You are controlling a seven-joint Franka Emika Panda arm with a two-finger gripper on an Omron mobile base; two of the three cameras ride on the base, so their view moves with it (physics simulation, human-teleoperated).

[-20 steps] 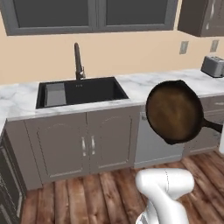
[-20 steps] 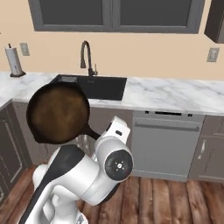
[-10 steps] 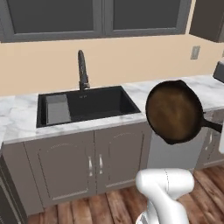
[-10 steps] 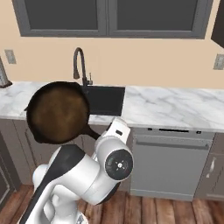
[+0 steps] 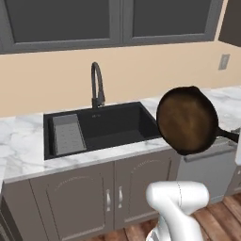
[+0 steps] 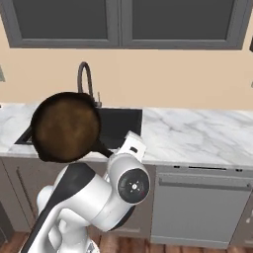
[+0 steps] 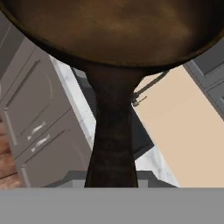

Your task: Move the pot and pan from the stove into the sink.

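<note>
Holding: the pan (image 5: 187, 119) is up in the air, tipped on edge so its rusty-brown inside faces the base cameras.
Pan position: in the left base view it hangs in front of the table (image 5: 23, 141) edge, just to the right of the sink (image 5: 117, 124); in the right base view it covers the sink's left part.
Pan handle: the long black handle (image 7: 111, 140) runs down from the bowl to the bottom of the hand view, filling the middle; in the left base view it points out to the right, and in the right base view it slants down toward the white arm (image 6: 99, 197).
Claw: clenched on the pan handle, judging by the handle running straight into the hand camera's base; the fingertips themselves are hidden under it.
Sink: black recessed basin set in the marble table, with a grey ribbed tray (image 5: 67, 134) in its left end.
Faucet: tall black arched faucet (image 5: 97, 84) stands behind the basin at the wall.
Surroundings: grey cabinet doors (image 5: 75, 200) sit under the sink, a dishwasher front (image 6: 197, 207) is to the right, and dark wall cabinets (image 6: 123, 22) hang above the beige wall.
</note>
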